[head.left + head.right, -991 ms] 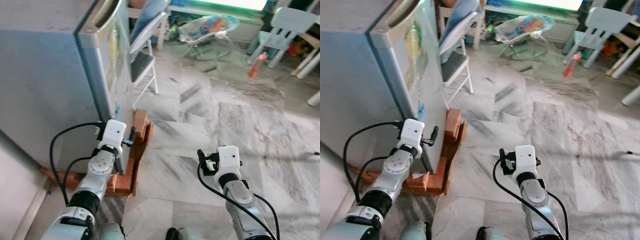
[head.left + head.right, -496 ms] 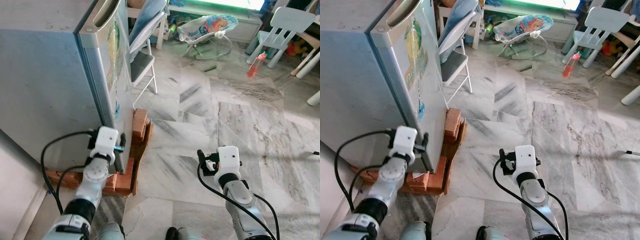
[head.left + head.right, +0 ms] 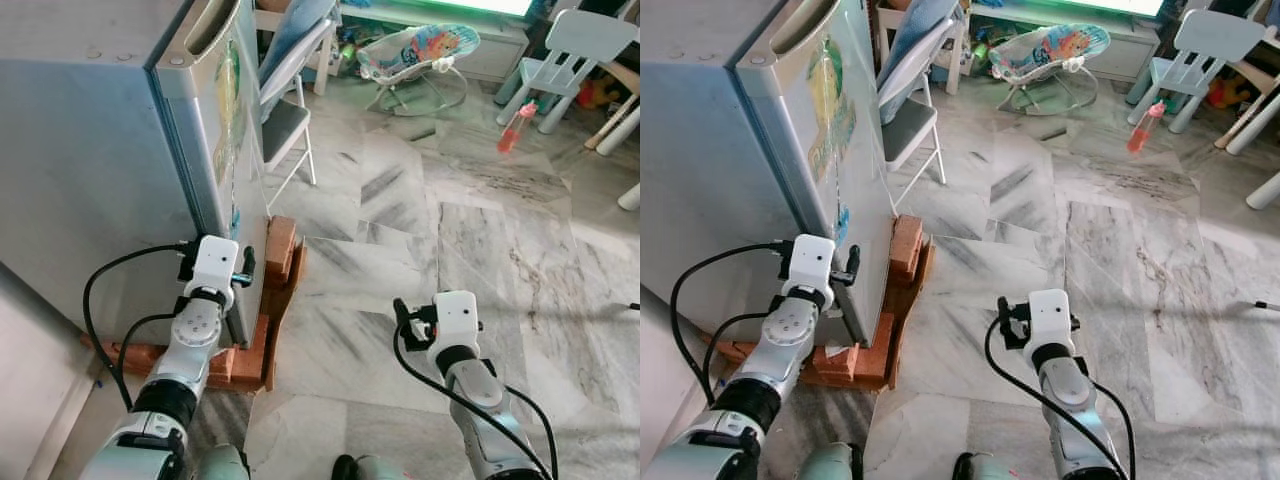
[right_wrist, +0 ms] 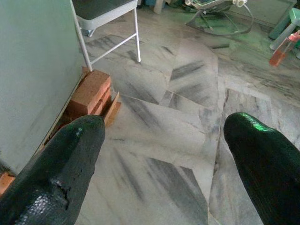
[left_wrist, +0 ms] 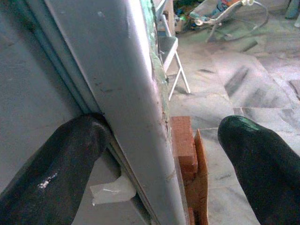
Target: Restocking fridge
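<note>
The left gripper's point(image 5: 161, 154) fingers point(image 5: 56, 173) are spread wide, straddling the lower edge of the fridge door point(image 5: 126, 93): one finger sits in the gap between door and fridge point(image 3: 90, 170) body, touching the door edge, and the other hangs apart on the door's front side, gripping nothing firmly. The door looks closed. In the head views this gripper is at 9 o'clock, low on the fridge's front corner. Bricks point(image 3: 280, 250) and a board prop the fridge base, just beside the gripper.

The right gripper point(image 4: 164, 140) is wide open and empty over the marble floor point(image 3: 480, 230) at 5 o'clock. A folding chair point(image 3: 285, 120) stands at 12 o'clock, a baby bouncer point(image 3: 420, 55) and a pink bottle point(image 3: 515, 125) farther off at 1 o'clock.
</note>
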Tool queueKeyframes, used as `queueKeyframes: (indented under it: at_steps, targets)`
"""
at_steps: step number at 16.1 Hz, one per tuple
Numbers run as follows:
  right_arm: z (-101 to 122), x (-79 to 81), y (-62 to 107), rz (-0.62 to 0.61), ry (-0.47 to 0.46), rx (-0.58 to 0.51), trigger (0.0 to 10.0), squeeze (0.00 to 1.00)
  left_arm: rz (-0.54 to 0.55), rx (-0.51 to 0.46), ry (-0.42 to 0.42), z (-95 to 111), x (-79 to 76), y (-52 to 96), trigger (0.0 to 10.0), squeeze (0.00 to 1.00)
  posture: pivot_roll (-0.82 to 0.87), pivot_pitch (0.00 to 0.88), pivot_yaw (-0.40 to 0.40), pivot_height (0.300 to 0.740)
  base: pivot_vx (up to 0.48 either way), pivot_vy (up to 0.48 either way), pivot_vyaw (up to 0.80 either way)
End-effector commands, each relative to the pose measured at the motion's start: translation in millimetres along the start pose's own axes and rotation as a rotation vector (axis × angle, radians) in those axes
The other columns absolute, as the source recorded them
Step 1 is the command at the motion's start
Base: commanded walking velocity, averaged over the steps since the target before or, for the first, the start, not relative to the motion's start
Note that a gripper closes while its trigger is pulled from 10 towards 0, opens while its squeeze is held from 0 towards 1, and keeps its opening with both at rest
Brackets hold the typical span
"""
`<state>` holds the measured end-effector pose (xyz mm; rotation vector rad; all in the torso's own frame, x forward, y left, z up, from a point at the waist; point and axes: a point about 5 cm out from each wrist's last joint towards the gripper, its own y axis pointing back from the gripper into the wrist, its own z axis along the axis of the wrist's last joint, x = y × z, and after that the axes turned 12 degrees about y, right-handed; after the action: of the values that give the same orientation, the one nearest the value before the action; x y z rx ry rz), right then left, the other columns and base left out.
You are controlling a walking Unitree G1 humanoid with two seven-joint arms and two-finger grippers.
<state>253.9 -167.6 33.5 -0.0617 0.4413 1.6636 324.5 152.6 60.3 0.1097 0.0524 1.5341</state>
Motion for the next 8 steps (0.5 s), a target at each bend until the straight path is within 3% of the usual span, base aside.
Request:
queueKeyframes:
  at_steps: [1,3,6,7,8]
  targets:
    - [-5.5,-0.7,1.0,0.010,0.020,0.024,10.0,0.00,-0.002,-0.032,0.021,12.8,-6.6,-8.2,10.0,0.00,0.12,0.087,-0.099,0.740,0.000,0.000,0.00]
    - [-26.3,-2.6,7.2,0.038,0.036,0.160,10.0,0.00,-0.045,-0.111,0.079,45.0,-27.1,-23.4,10.0,0.00,0.12,0.086,-0.098,0.740,0.000,0.000,0.00]
    - [-36.0,-1.0,11.9,0.085,0.014,0.222,10.0,0.00,-0.119,-0.164,0.116,67.7,-49.4,-29.9,10.0,0.00,0.11,0.084,-0.094,0.740,0.000,0.000,0.00]
    - [-39.3,-0.8,12.6,0.093,-0.001,0.245,10.0,0.00,-0.306,-0.193,0.086,82.8,-91.9,-26.9,10.0,0.00,0.10,0.082,-0.089,0.740,0.000,0.000,0.00]
    - [-41.2,1.1,13.0,0.109,0.004,0.259,10.0,0.00,-0.586,-0.207,0.044,90.9,-146.0,-7.5,10.0,0.00,0.11,0.082,-0.084,0.740,0.000,0.000,0.00]
